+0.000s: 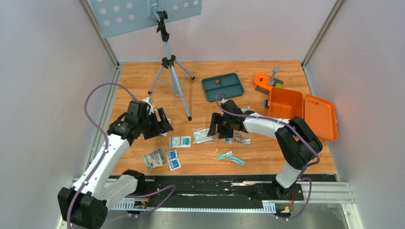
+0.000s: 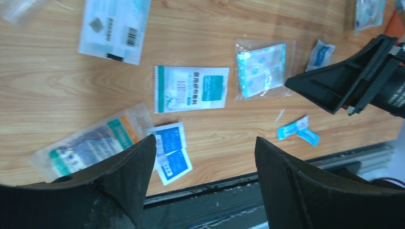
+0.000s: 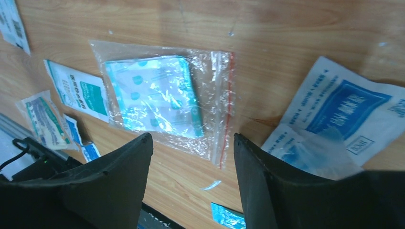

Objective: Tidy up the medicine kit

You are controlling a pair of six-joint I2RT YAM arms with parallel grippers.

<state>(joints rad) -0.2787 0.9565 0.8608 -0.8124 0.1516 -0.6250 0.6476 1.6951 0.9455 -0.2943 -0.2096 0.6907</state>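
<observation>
The wooden table point(image 1: 138, 81) carries everything; at its right rear the orange case point(image 1: 285, 104) lies open, lid flat to the right, with none of the packets inside that can be seen; a tripod point(image 1: 168, 62) stands at the left rear, and a teal tray point(image 1: 210, 93) sits between it and the case.

The left gripper point(image 1: 165, 121) hangs over the left-middle of the table, jaws spread and holding nothing; from its wrist view point(image 2: 204, 148) the packets lie spread out below.

The right gripper point(image 1: 217, 128) is at the centre, jaws also parted and empty point(image 3: 191, 140); whether its tips touch the wood cannot be told.

A clear zip bag point(image 3: 157, 95) of teal-and-white contents lies just ahead of the right gripper's fingers; a white pouch point(image 3: 344, 105) with blue print lies beside it, apart from the bag.

A white-and-green packet point(image 2: 191, 88) rests flat left of the bag; a larger crinkled packet point(image 2: 90, 143) lies nearer the front edge, with two blue sachets point(image 2: 171, 150) touching its side; two small teal sachets point(image 2: 298, 130) sit together nearer the right arm.
</observation>
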